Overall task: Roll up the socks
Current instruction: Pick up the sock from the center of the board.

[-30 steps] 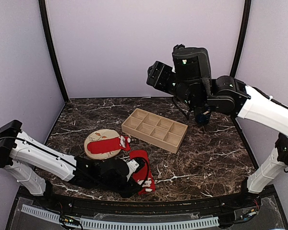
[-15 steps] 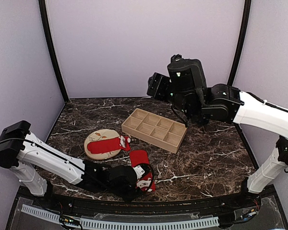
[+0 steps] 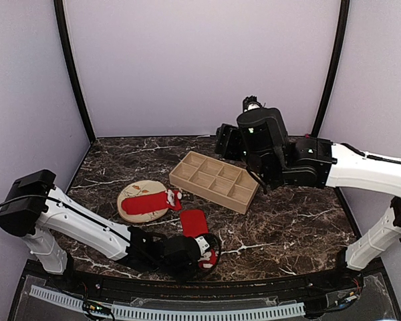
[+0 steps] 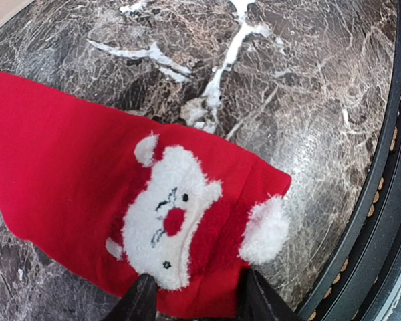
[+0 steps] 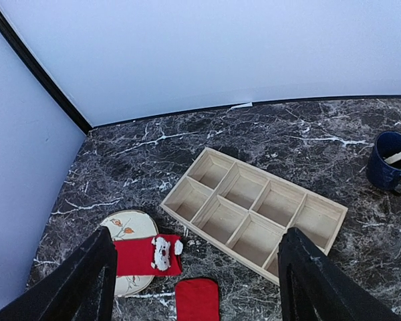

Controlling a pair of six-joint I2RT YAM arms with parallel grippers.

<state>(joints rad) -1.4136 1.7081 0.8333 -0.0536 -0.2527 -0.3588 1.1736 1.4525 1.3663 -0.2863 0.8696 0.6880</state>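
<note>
**Left tool astride the front sock's end, close to the surface's front edge**

Left tool [image 4: 197,295] sits low at the middle of the front edge. Its jaws are about half apart and pinch nothing that I can see. The front sock [image 4: 67,174] lies flat, and its end with the white bearded face lies between the 2 fingers [image 4: 142,299]. The rest of it runs away from the front edge toward the surface's [image 3: 301,214] middle.

The likely risks:
- If the jaws close here, they may catch only the fluffy trim or 1 layer. The first turn would then be loose, or the fabric would slip out.
- If the fingertips press too hard on the stone, the sock may drag flat instead of curling.
- If the tool pulls toward the front edge, that end could go over the rim, which is just beside it.

Further back and to the left, the second sock [image 3: 147,202] lies unrolled across the plate [image 3: 130,215], with its white-marked end hanging over the rim. The wooden tray [image 3: 217,180] sits beyond it, near the middle of the surface. A blue mug [image 5: 389,170] stands toward the far right corner.

Right tool [image 5: 199,277] hangs high over the far half, jaws wide and empty, well apart from both socks. It cannot pin the fabric from there.
</note>
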